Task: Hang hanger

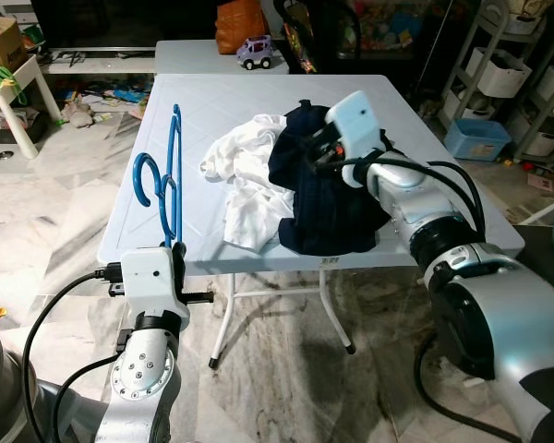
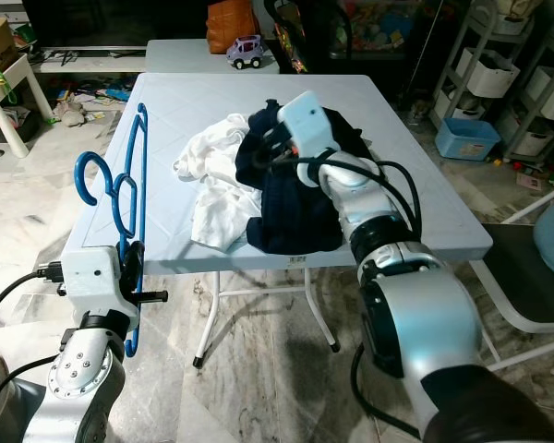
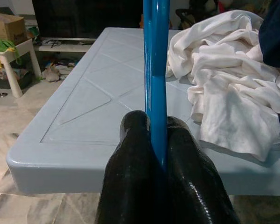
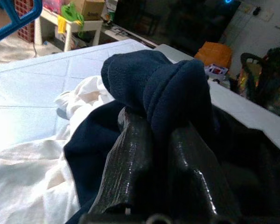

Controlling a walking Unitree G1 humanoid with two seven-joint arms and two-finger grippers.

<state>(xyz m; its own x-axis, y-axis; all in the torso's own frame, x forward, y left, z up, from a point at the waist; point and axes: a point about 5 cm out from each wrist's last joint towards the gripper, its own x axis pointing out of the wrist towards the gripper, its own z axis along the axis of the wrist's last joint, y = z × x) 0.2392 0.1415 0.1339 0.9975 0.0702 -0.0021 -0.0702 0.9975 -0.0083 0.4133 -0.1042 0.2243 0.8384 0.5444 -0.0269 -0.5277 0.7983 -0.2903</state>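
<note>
At the table's left edge the blue hanger is held upright, its bar clamped between the left gripper's fingers, hook pointing left. To its right a white cloth lies crumpled. Further right, a fold of the navy garment is pinched by the right gripper, well apart from the hanger.

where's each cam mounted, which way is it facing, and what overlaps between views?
Left eye: head, looking forward and down at the table; both silver arms show.
Right eye: same, shifted sideways.
Left wrist: along the left gripper, shut on the blue hanger, toward the white garment.
Right wrist: along the right gripper, shut on the navy garment.
Shared: table, hanger and both garments.
</note>
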